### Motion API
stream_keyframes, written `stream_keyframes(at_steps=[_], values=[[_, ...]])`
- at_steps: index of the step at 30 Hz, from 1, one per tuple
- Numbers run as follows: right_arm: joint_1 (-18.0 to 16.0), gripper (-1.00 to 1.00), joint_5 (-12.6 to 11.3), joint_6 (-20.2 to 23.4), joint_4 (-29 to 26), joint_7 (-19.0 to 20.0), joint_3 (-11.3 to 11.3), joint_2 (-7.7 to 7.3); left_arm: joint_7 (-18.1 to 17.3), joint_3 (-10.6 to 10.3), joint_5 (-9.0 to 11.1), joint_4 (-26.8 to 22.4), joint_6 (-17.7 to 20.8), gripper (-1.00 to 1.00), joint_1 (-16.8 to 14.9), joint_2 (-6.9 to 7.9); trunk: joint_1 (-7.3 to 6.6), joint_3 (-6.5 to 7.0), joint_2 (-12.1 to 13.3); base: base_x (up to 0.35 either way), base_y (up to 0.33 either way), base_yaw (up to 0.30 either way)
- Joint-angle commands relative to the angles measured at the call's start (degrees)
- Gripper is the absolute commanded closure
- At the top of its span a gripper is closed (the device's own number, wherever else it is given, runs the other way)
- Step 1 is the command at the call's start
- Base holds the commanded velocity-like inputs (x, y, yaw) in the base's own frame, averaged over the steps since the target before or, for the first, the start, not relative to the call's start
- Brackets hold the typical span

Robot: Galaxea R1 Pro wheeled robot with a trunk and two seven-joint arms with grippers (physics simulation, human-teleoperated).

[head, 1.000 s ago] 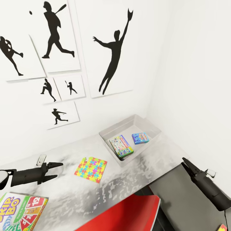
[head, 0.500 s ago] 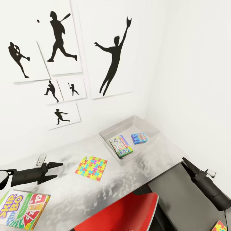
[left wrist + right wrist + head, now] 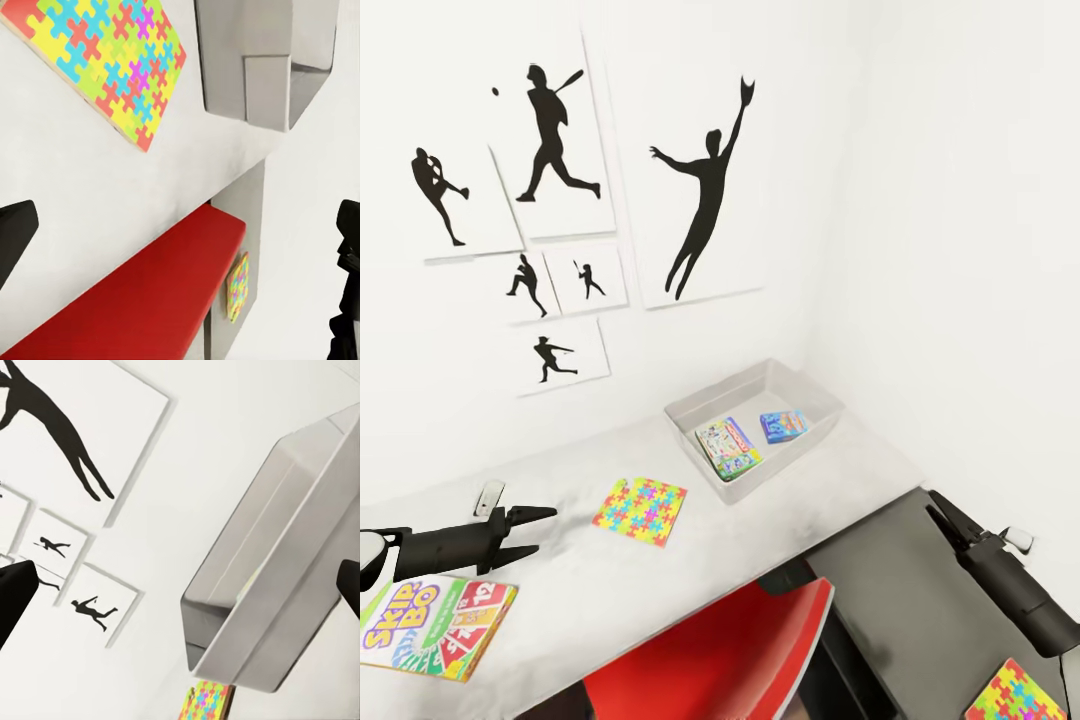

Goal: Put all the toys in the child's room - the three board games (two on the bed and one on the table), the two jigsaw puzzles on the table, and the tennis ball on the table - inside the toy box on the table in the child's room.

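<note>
The grey toy box stands on the table's pale section, with a white-green-yellow board game and a blue board game lying inside. A third board game, the Skip-Bo box, lies at the table's near left. One jigsaw puzzle rests between them, and another lies on the dark section. My left gripper hovers open above the Skip-Bo box. Over the dark section my right gripper is open and empty. The tennis ball and the bed are out of view.
A red chair is tucked under the table's front edge. White walls close the corner behind and to the right of the box, with black silhouette pictures hanging on the back wall.
The camera has moved, so the table and box sit slightly higher and smaller in the picture. The second puzzle has come further into view at the bottom right. Both grippers hold their pose.
</note>
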Motion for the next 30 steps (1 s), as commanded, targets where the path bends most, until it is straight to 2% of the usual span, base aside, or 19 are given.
stream_keyframes(at_steps=[1, 30], values=[[-0.1, -1.00, -0.2, 0.3, 0.0, 0.1, -0.1, 0.00, -0.6, -0.1, -0.4, 0.0, 0.0, -1.00, -0.1, 0.06, 0.03, -0.02, -0.1, -0.017, -0.008, 0.000], [-0.1, -1.00, -0.1, 0.0, 0.1, 0.1, -0.1, 0.07, -0.6, 0.0, -0.4, 0.1, 0.0, -1.00, -0.1, 0.06, 0.03, 2.75, -0.1, -0.002, -0.001, 0.000]])
